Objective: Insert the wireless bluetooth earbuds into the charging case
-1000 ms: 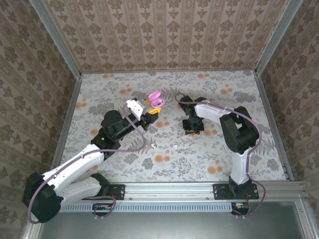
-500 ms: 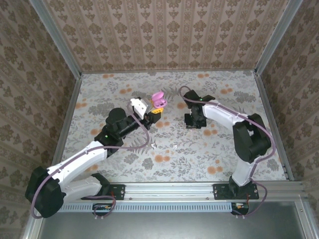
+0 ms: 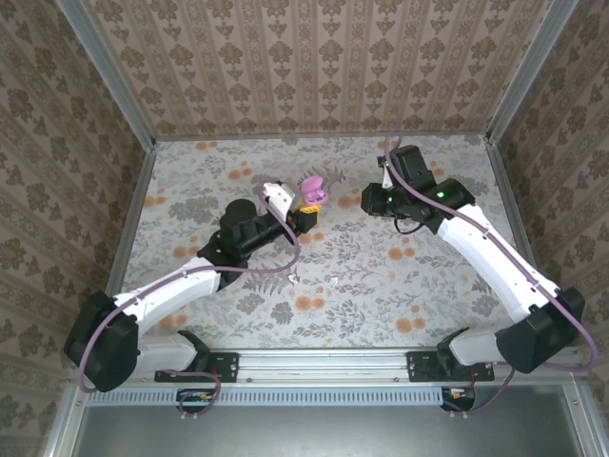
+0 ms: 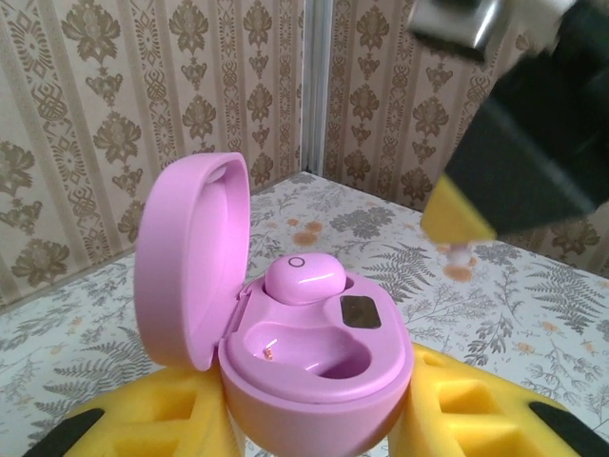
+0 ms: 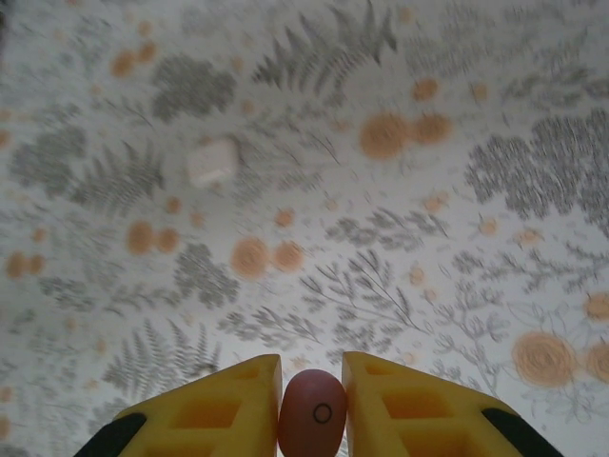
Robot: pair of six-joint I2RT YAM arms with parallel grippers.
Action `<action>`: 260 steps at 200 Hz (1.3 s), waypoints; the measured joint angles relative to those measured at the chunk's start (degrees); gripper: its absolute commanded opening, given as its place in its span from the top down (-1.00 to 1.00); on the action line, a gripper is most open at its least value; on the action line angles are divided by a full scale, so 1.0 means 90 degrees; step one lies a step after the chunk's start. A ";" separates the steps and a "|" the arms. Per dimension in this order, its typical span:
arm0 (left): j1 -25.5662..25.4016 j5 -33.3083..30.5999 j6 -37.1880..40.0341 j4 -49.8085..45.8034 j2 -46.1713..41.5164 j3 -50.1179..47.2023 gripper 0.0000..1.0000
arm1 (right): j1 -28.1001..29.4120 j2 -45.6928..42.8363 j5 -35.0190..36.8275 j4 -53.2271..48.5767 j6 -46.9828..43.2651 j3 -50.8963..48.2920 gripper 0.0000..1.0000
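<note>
My left gripper (image 3: 304, 213) is shut on an open pink charging case (image 4: 319, 367), held above the table with its lid (image 4: 190, 262) up at the left. One pink earbud (image 4: 304, 277) sits in the case's far slot, and the near slot (image 4: 309, 347) is bare. My right gripper (image 5: 312, 405) is shut on a second pink earbud (image 5: 313, 414), its ringed face toward the camera. That gripper (image 3: 374, 199) hangs just right of the case (image 3: 313, 191), apart from it. Two tiny white pieces (image 3: 291, 277) (image 3: 335, 280) lie on the table nearer the bases.
The floral table cover (image 3: 409, 286) is bounded by patterned walls and metal rails (image 3: 130, 219). A small white piece (image 5: 211, 162) lies blurred on the cover below the right wrist. The right gripper's dark body (image 4: 533, 133) looms at the upper right of the left wrist view.
The right arm rose off the table and swung back and to the right, stretching out, with the pink earbud in its fingers. The left arm carried the open case rightward toward it.
</note>
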 measured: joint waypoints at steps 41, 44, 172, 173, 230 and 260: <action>-0.0024 0.0066 -0.0070 0.0236 0.0282 0.0053 0.26 | 0.0257 -0.0041 -0.0097 0.0000 0.0056 0.0692 0.49; -0.0032 0.0073 -0.0070 0.0253 0.0294 0.0056 0.26 | 0.0289 -0.0041 -0.0104 0.0005 0.0053 0.0726 0.50; -0.0228 0.0107 -0.0066 0.0466 0.0525 0.0180 0.27 | 0.1222 0.0770 -0.0107 0.0053 0.0100 0.1387 0.50; -0.0228 0.0107 -0.0066 0.0466 0.0525 0.0180 0.27 | 0.1222 0.0770 -0.0107 0.0056 0.0097 0.1387 0.50; -0.0243 0.0107 -0.0066 0.0481 0.0525 0.0180 0.27 | 0.1362 0.0855 -0.0085 0.0124 0.0100 0.1481 0.50; -0.0257 0.0109 -0.0063 0.0491 0.0525 0.0182 0.27 | 0.1416 0.0962 -0.0039 0.0131 0.0100 0.1498 0.51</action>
